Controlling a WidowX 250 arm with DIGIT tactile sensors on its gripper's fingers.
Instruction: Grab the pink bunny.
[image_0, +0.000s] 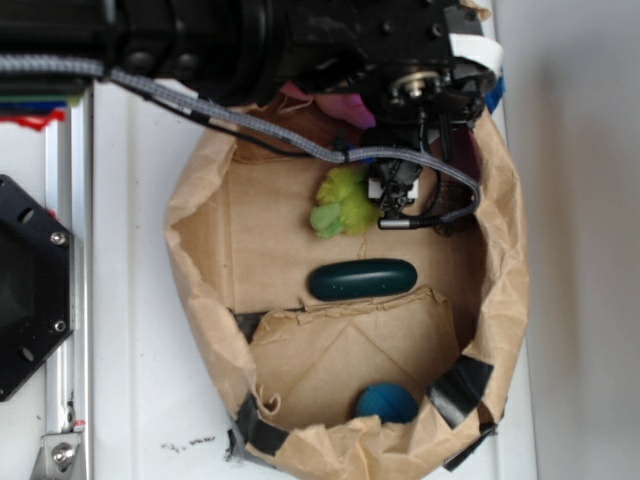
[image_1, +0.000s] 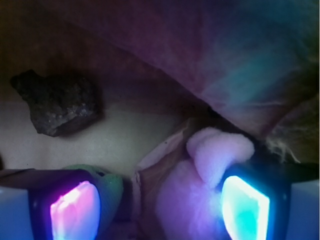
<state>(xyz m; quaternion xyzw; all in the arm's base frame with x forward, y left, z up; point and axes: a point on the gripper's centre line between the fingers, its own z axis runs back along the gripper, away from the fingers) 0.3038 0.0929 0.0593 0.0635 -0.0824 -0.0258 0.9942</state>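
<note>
In the wrist view the pink bunny (image_1: 192, 200), a soft pale-pink plush, lies between my fingers, and one rounded limb or ear (image_1: 220, 150) sticks up. It rests against the cyan-lit right pad (image_1: 245, 207). A gap separates it from the pink-lit left pad (image_1: 75, 212). My gripper (image_1: 160, 200) is open around it. In the exterior view the gripper (image_0: 397, 203) is low inside the brown paper bag (image_0: 205, 300), near its far side. There the bunny is hidden under the gripper.
A lime-green plush (image_0: 343, 205) sits right beside my left finger; it also shows in the wrist view (image_1: 114, 187). A dark green oblong case (image_0: 362, 279) and a blue ball (image_0: 387, 403) lie nearer the front. A magenta patch (image_0: 348, 106) shows under the arm. A dark rough lump (image_1: 57, 102) lies ahead.
</note>
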